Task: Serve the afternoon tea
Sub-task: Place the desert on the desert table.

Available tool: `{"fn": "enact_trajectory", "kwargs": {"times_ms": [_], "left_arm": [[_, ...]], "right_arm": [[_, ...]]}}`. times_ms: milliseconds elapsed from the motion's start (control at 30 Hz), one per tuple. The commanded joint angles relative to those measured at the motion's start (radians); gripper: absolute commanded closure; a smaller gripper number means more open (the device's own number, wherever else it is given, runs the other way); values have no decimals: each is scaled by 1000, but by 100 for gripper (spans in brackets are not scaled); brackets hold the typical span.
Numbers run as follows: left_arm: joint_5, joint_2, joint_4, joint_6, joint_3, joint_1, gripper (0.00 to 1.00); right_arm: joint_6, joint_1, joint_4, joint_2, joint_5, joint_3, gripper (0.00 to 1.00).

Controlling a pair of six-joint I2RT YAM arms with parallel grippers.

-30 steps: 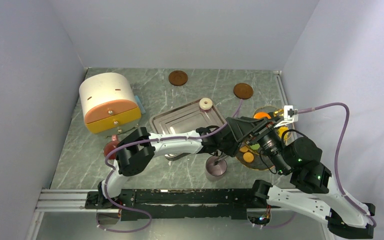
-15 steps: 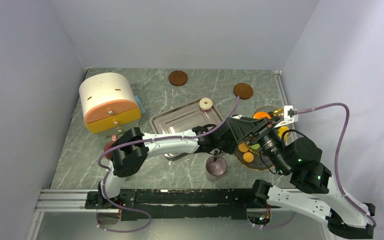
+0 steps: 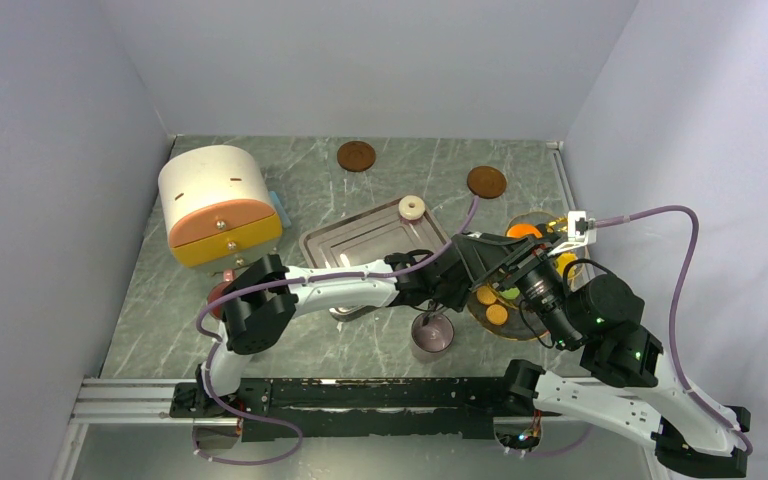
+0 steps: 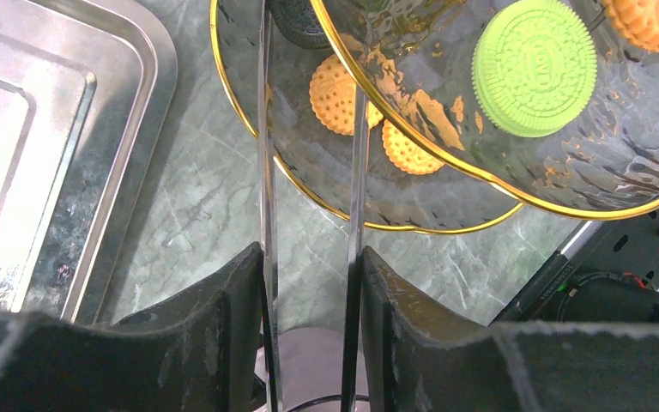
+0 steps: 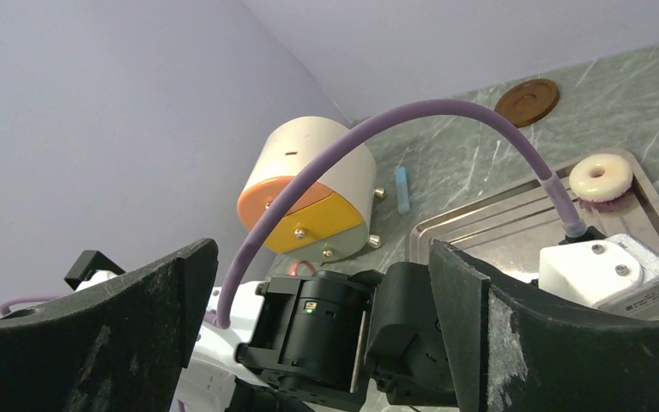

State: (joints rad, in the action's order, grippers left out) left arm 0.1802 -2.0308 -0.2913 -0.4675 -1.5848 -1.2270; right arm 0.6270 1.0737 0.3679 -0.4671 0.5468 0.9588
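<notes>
My left gripper (image 4: 311, 257) is partly open around steel tongs (image 4: 264, 154) whose two blades reach up toward a gold-rimmed glass plate (image 4: 309, 184). On that plate lie orange treats (image 4: 340, 81) and a black treat (image 4: 296, 17) by the tong tips. A green treat (image 4: 534, 67) lies on a second glass plate above. The pinkish mug (image 3: 430, 335) stands just under my left gripper (image 3: 465, 288). A cream ring (image 3: 413, 207) sits on the steel tray's (image 3: 345, 245) far corner. My right gripper (image 5: 322, 330) is open, empty, raised over the left wrist.
A cream bread-box container (image 3: 218, 203) with an orange and yellow front stands at the left. Two brown coasters (image 3: 356, 155) (image 3: 486, 181) lie at the back. A red mug (image 3: 220, 297) is half hidden behind the left arm. Walls close in on both sides.
My left arm's elbow has shifted slightly to the left, with the tongs still held. The right arm has not moved.
</notes>
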Motion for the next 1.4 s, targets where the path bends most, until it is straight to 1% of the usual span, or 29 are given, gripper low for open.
{"fn": "enact_trajectory", "kwargs": {"times_ms": [0,133,300,400,567,767,933,1200,1367], "left_arm": [[26,-2,-1,10,-29,-9,53],[38,10,-6,13,-24,-10,47],[44,12,-21,18,-32,-9,43],[46,19,-24,19,-32,-9,44],[65,41,-40,10,-27,-9,51],[133,95,-79,-2,3,-6,50],[160,142,-99,-10,34,8,51],[174,195,-109,-22,117,73,50],[199,233,-143,8,144,154,49]], "right_arm": [[0,3,-14,3,11,-6,2],[0,3,-18,2,11,-9,2],[0,3,-16,1,11,-6,2],[-1,3,-18,0,12,-5,2],[-1,3,-14,-4,8,0,2],[1,3,-10,-4,4,2,2],[9,3,-12,-5,-1,-6,2],[11,3,-12,-6,1,0,2],[6,3,-5,-22,-1,12,2]]}}
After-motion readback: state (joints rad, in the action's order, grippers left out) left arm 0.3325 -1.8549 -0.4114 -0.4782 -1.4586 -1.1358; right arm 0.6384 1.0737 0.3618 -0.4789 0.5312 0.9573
